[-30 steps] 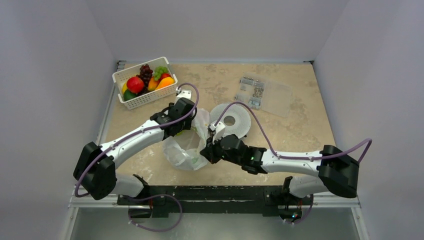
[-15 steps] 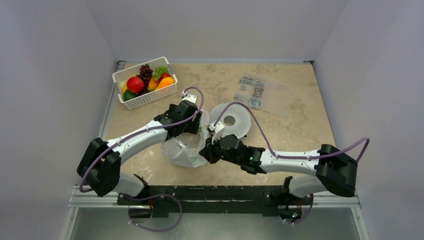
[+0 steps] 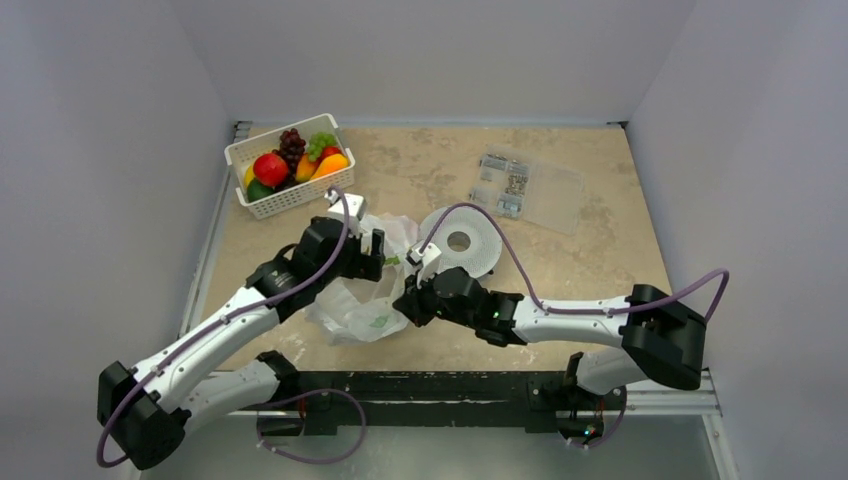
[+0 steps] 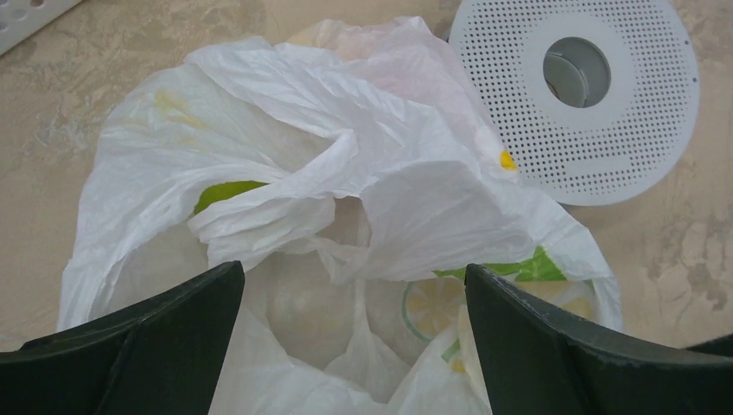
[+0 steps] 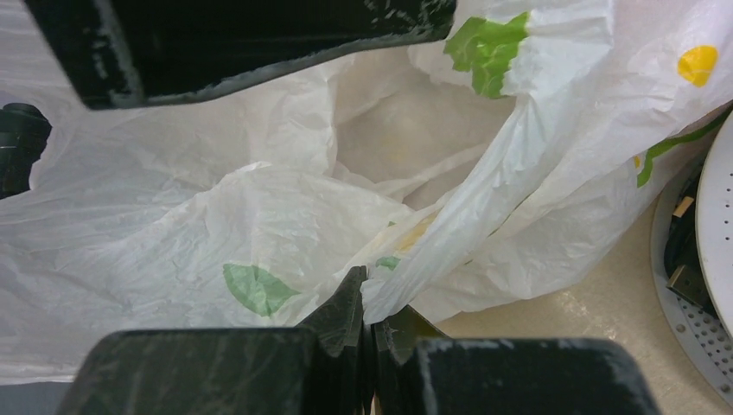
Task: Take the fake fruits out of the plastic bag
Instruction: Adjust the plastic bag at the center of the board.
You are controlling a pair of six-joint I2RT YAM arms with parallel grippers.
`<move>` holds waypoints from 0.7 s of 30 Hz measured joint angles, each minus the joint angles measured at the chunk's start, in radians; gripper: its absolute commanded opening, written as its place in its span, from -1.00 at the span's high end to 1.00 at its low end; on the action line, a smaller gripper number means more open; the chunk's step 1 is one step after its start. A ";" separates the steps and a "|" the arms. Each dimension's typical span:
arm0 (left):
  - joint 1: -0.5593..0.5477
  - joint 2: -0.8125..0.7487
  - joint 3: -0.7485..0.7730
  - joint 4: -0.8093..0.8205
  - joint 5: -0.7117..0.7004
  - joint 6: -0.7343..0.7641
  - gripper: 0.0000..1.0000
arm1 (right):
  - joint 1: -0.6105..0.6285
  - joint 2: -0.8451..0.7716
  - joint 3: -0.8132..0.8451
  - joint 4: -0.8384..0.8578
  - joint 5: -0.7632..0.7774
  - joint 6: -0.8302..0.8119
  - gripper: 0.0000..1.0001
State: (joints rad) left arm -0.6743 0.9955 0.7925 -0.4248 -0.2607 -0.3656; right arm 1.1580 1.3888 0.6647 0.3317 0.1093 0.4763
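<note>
Nearest the arm bases, the right claw (image 3: 412, 300) lies low at the right edge of the plastic bag (image 3: 358, 308). Its wrist view shows the two fingertips (image 5: 350, 313) pressed tight together on a fold of the thin white film, so it is pinching the bag.

The bag sits crumpled on the table (image 3: 590, 260) between the two arms, its mouth loosely gathered, with green leaf prints showing. Through the film there are pale rounded shapes and a green-yellow patch (image 4: 226, 192); I cannot tell whether that patch is fruit or print.

Just beyond, the left claw (image 3: 375, 250) hangs above the far side of the bag with its fingers spread wide and nothing between them.

A white perforated disc (image 3: 462, 240) lies just beside the bag on its right.

Farther back on the left, a white slotted basket (image 3: 300, 195) holds toy fruits (image 3: 270, 168): a red apple, dark and green grapes, and orange pieces.

At the far right lies an open clear plastic box of small parts.
</note>
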 measured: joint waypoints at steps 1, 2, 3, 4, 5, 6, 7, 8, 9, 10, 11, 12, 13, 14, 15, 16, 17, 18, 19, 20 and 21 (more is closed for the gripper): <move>0.000 -0.024 -0.009 -0.010 0.011 -0.003 -0.83 | 0.000 0.000 0.001 0.000 0.000 -0.003 1.00; 0.000 -0.048 -0.020 -0.017 0.024 -0.009 -0.72 | 0.000 0.000 0.001 0.003 0.000 -0.006 1.00; 0.000 -0.068 -0.032 -0.024 0.035 -0.013 -0.54 | 0.000 0.000 0.001 0.005 -0.001 -0.008 1.00; 0.000 -0.089 -0.048 -0.029 0.050 -0.016 -0.35 | 0.000 0.000 0.001 0.006 -0.001 -0.009 1.00; 0.000 -0.104 -0.061 -0.034 0.056 -0.018 -0.22 | 0.000 0.000 0.001 0.007 -0.003 -0.010 1.00; 0.000 -0.122 -0.078 -0.039 0.065 -0.018 -0.13 | 0.000 0.000 0.001 0.009 -0.005 -0.010 1.00; 0.000 -0.135 -0.091 -0.044 0.068 -0.020 -0.05 | 0.000 0.000 0.001 0.011 -0.007 -0.011 1.00; 0.000 -0.151 -0.108 -0.052 0.071 -0.022 0.06 | 0.000 0.000 0.001 0.013 -0.009 -0.011 1.00; 0.000 -0.167 -0.124 -0.064 0.071 -0.031 0.17 | 0.000 0.000 0.001 0.018 -0.013 -0.013 1.00; 0.000 -0.183 -0.138 -0.076 0.071 -0.041 0.27 | 0.000 0.000 0.001 0.022 -0.016 -0.014 1.00; 0.000 -0.195 -0.145 -0.085 0.071 -0.048 0.33 | 0.000 0.000 0.001 0.025 -0.018 -0.014 1.00; 0.000 -0.207 -0.151 -0.093 0.072 -0.062 0.35 | 0.000 0.000 0.001 0.029 -0.020 -0.014 1.00; 0.000 -0.219 -0.154 -0.102 0.071 -0.075 0.36 | 0.000 0.000 0.001 0.031 -0.023 -0.014 1.00; 0.000 -0.233 -0.158 -0.107 0.071 -0.095 0.35 | 0.000 0.000 0.001 0.032 -0.023 -0.014 1.00; 0.000 -0.251 -0.164 -0.109 0.067 -0.116 0.37 | 0.000 0.000 0.001 0.034 -0.023 -0.014 1.00; 0.000 -0.269 -0.172 -0.114 0.061 -0.137 0.41 | 0.000 0.000 0.001 0.035 -0.024 -0.015 1.00; 0.000 -0.286 -0.182 -0.118 0.048 -0.159 0.42 | 0.000 0.000 0.001 0.036 -0.024 -0.015 1.00; 0.000 -0.298 -0.190 -0.125 0.030 -0.181 0.42 | 0.000 0.000 0.001 0.036 -0.024 -0.015 1.00; 0.000 -0.300 -0.193 -0.138 0.007 -0.204 0.43 | 0.000 0.000 0.001 0.036 -0.024 -0.016 1.00; 0.000 -0.299 -0.194 -0.155 -0.023 -0.231 0.45 | 0.000 0.000 0.001 0.036 -0.024 -0.018 1.00; 0.000 -0.290 -0.194 -0.181 -0.064 -0.264 0.48 | 0.000 0.000 0.001 0.036 -0.024 -0.018 1.00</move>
State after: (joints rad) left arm -0.6743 0.7055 0.5987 -0.6056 -0.3252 -0.6300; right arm 1.1580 1.3888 0.6659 0.3676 0.0853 0.4580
